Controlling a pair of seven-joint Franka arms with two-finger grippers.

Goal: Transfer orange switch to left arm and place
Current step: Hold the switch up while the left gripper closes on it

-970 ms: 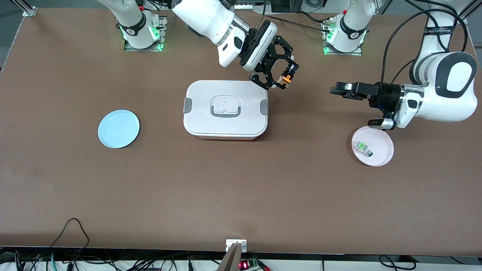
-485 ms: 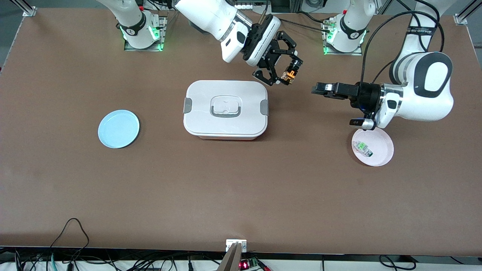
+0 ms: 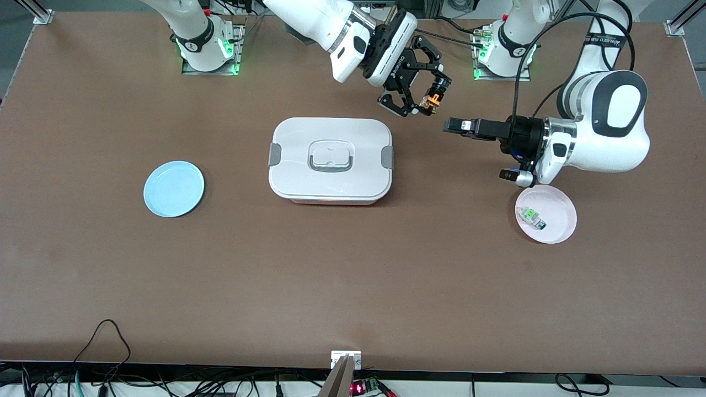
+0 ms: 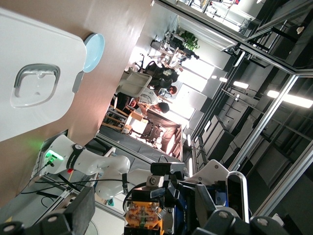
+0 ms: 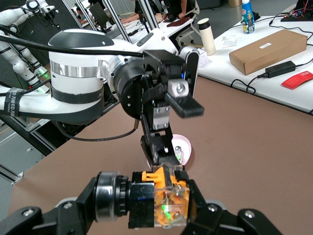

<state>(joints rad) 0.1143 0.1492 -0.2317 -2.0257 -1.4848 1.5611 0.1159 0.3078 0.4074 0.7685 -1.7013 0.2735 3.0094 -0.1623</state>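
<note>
While the right gripper pinches the switch, handover looms!
Left gripper, spread at its four o'clock, should align squarely before clamping, clear of the box.

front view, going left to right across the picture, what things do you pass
blue plate → box → orange switch held in the right gripper → left gripper → green-and-white component on the pink plate

- A blue plate is set toward the right arm's end.
- A green-and-white component is held in a pink dish.
</note>
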